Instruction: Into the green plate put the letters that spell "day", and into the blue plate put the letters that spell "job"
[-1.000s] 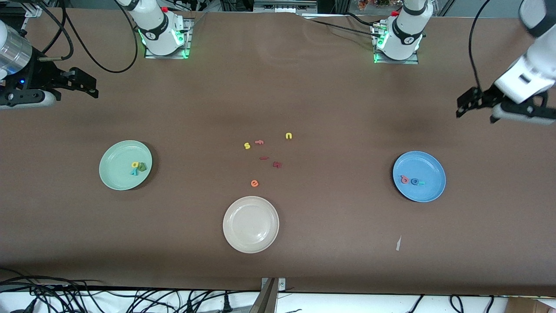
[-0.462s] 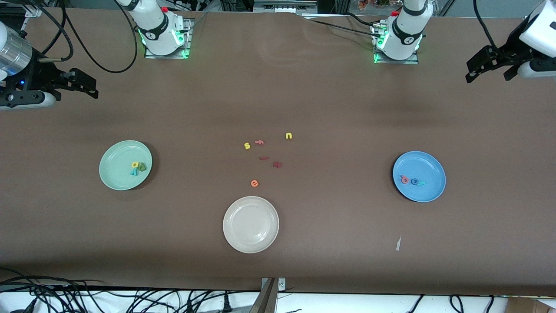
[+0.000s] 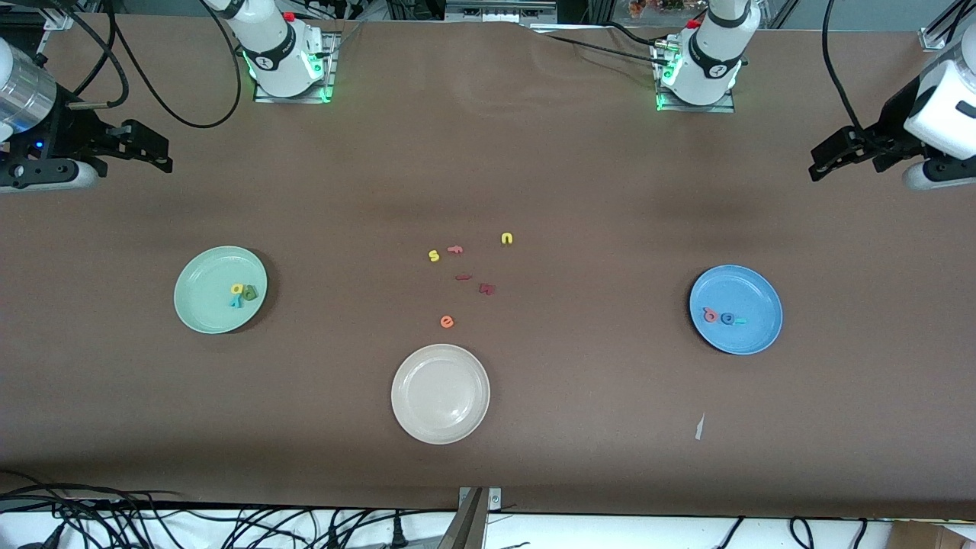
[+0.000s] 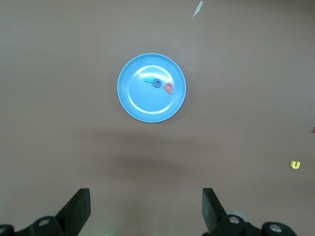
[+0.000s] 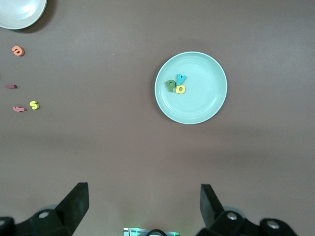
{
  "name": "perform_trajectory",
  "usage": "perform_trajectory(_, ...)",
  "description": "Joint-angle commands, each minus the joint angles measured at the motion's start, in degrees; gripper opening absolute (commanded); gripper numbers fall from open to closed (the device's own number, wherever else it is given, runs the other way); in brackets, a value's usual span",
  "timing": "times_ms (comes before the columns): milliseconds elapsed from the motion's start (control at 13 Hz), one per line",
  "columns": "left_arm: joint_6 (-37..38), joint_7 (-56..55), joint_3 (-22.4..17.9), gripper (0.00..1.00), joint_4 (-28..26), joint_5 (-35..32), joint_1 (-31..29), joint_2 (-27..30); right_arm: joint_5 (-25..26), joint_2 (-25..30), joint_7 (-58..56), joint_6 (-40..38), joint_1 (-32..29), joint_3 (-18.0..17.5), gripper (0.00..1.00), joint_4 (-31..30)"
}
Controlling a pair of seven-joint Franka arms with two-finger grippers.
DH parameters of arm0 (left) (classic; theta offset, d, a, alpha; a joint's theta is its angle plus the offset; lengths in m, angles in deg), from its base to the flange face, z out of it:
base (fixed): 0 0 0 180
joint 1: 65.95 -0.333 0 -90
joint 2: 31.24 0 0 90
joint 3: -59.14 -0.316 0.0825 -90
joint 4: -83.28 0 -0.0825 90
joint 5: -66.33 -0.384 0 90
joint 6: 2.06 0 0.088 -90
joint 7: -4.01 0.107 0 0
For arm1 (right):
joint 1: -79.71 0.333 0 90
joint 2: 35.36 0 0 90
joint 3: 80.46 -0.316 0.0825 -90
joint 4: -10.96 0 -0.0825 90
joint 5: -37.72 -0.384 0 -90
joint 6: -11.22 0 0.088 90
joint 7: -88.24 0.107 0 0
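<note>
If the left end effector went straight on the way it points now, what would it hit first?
Probably bare table. The left end effector, open, points down at brown cloth short of the blue plate; depth is unclear.

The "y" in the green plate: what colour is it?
Teal; clearest in the right wrist view.

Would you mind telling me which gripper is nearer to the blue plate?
The left gripper, open, hangs over bare table at the blue plate's end. The right gripper, open, waits at the right arm's end.
</note>
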State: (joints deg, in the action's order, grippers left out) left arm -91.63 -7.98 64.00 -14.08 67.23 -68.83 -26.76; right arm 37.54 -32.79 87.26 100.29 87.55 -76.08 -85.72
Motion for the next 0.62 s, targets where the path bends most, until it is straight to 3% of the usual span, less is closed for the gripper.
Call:
perform_trajectory(0, 2.0, 0.0, 0.1, 1.0, 2.1, 0.3, -0.1, -0.9, -0.1, 0.3, 0.5, 0.0, 0.1, 0.1, 1.0, -0.4)
perform_trajectory(538, 4.4, 5.6, 0.1, 1.0, 2.3, 0.2, 0.0, -0.9, -0.1, 0.2, 0.5, 0.0, 0.0, 0.1, 1.0, -0.5)
